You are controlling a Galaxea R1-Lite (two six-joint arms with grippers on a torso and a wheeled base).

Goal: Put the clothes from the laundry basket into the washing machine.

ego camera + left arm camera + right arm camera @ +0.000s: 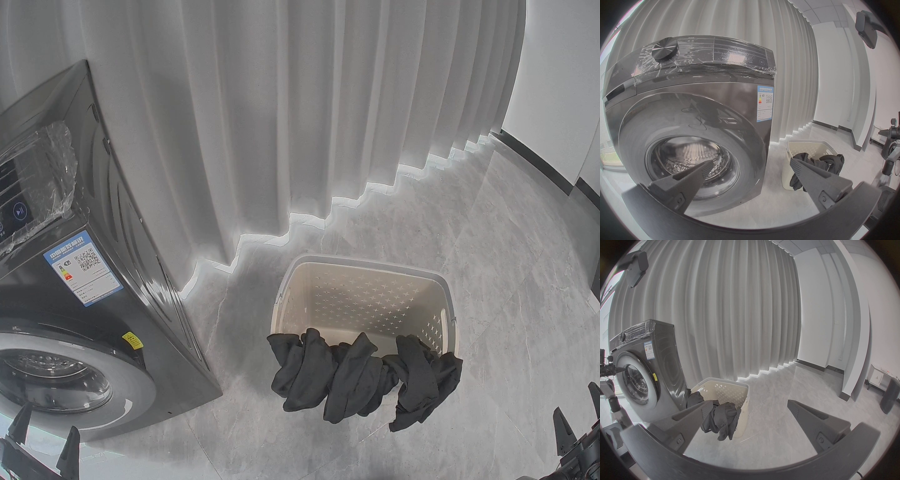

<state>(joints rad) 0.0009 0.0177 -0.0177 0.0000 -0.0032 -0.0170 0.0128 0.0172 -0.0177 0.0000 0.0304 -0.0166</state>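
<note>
Your right hand (575, 400), spread wide and empty like your left hand (49, 422), is nearer the black clothes (365, 375), draped lengthwise along the laundry basket's (362, 262) near rim, ahead and leftward of it, toward the washing machine (125, 281).

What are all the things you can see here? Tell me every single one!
washing machine: one, dark grey, on the floor at the robot's left
label: one, blue, on the washing machine's front
laundry basket: one, cream, on the floor to the right of the washing machine
clothes: one heap, black, draped over the laundry basket's near rim
curtain: one, grey, behind both
floor: grey tiles
left hand: one, black, open, in front of the washing machine
right hand: one, black, open, low, to the right of the laundry basket
</note>
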